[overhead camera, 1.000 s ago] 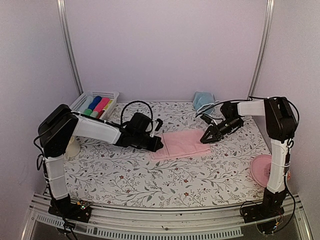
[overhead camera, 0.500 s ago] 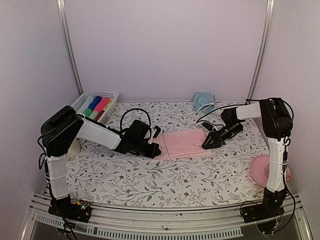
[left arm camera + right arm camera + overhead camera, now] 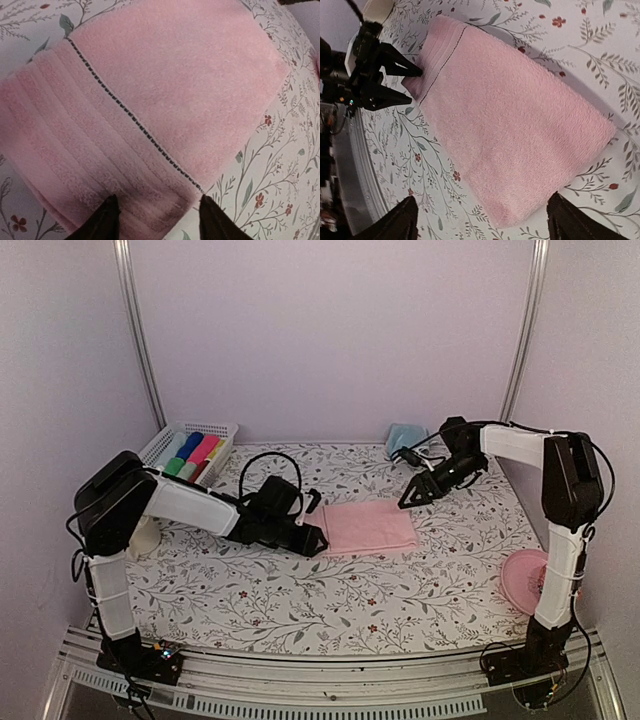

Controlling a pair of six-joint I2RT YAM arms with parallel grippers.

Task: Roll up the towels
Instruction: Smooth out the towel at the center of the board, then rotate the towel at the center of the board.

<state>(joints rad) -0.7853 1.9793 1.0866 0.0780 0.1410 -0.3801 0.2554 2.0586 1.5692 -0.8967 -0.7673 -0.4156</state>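
Observation:
A pink towel (image 3: 372, 528) lies folded flat on the flowered table cloth (image 3: 300, 600). My left gripper (image 3: 319, 541) sits low at the towel's left end, open; in the left wrist view its gripper (image 3: 157, 220) straddles the striped corner of the towel (image 3: 165, 90) without pinching it. My right gripper (image 3: 406, 502) hovers above the towel's far right corner, open wide. Seen from the right wrist, that gripper (image 3: 485, 225) has nothing between its fingers, and the towel (image 3: 510, 125) lies below with the left gripper (image 3: 400, 82) at its far end.
A white basket (image 3: 172, 434) holding several rolled coloured towels stands at the back left. A blue face mask lies at the back, a pink plate (image 3: 524, 580) at the right edge, a white cup (image 3: 146, 536) by the left arm.
Both grippers have opened and let go of the towel. The right gripper has risen and drawn back toward the far right. The towel now lies flat.

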